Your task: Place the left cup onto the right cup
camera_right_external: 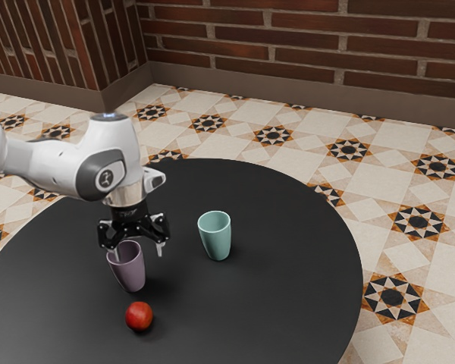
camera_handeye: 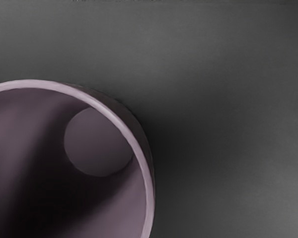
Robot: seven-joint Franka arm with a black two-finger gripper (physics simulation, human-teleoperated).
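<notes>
Purple tapered cup (camera_right_external: 127, 268) upright on the round black bench (camera_right_external: 288, 265), just beneath my claw (camera_right_external: 134, 244); fingers spread apart, nothing clamped. Teal tapered cup (camera_right_external: 214, 235) nearby.

We see a room with two walls of red-brown brick: the back wall (camera_right_external: 303, 38) and a side wall (camera_right_external: 45, 38), which meet in a corner at the exterior view's upper left. A dark brown baseboard (camera_right_external: 288, 85) runs along the foot of both walls. The floor (camera_right_external: 379, 152) is laid with cream and beige tiles, and between them sit small squares with a star pattern (camera_right_external: 418, 221) in black, white and orange. A round bench (camera_right_external: 288, 288) with a black, matt top stands in the foreground. The light is soft and even, with only faint shadows on the bench.
</notes>
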